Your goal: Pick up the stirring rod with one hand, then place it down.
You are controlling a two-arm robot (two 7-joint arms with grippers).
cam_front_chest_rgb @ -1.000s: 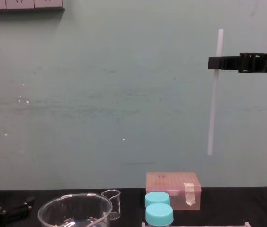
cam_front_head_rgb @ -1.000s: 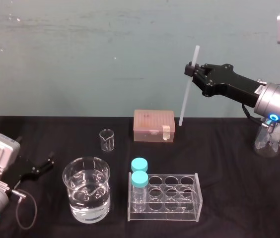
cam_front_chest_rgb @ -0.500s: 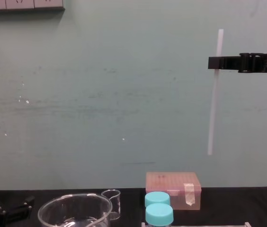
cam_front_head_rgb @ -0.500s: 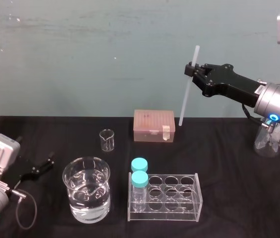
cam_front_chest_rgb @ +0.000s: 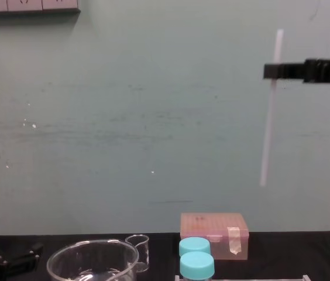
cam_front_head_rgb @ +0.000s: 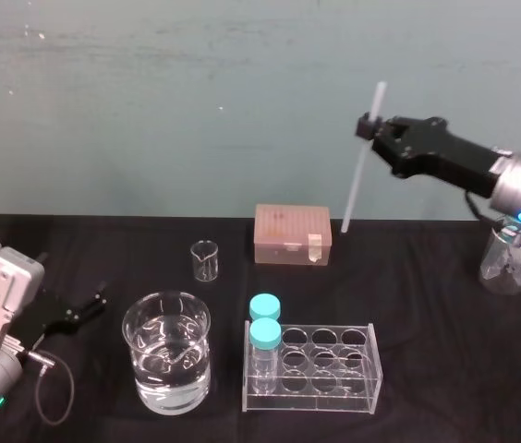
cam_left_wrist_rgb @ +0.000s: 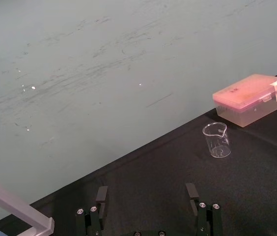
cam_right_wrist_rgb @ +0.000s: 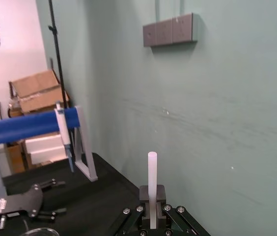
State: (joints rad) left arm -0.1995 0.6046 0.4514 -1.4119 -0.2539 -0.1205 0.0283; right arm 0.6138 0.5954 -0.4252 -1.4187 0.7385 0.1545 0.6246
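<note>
Since the fingers (cam_right_wrist_rgb: 159, 193) of the right gripper (cam_front_head_rgb: 368, 126) are clamped on the rod (cam_front_head_rgb: 358, 175) near its upper end, most of its length hangs free below them. It is high in the air and slightly tilted, its lower tip well above the desk (cam_front_head_rgb: 427, 277), just right of the box (cam_front_head_rgb: 292, 233). We judge that this high pinch leaves the lower tip free to meet the desk first when the rod is set down. The rod is white, opaque, straight and thin; we'd guess smooth, so it could slip or swing. The box is pink, translucent plastic. The left gripper (cam_front_head_rgb: 96, 305) rests low at the desk's left, fingers spread wide, holding nothing.
</note>
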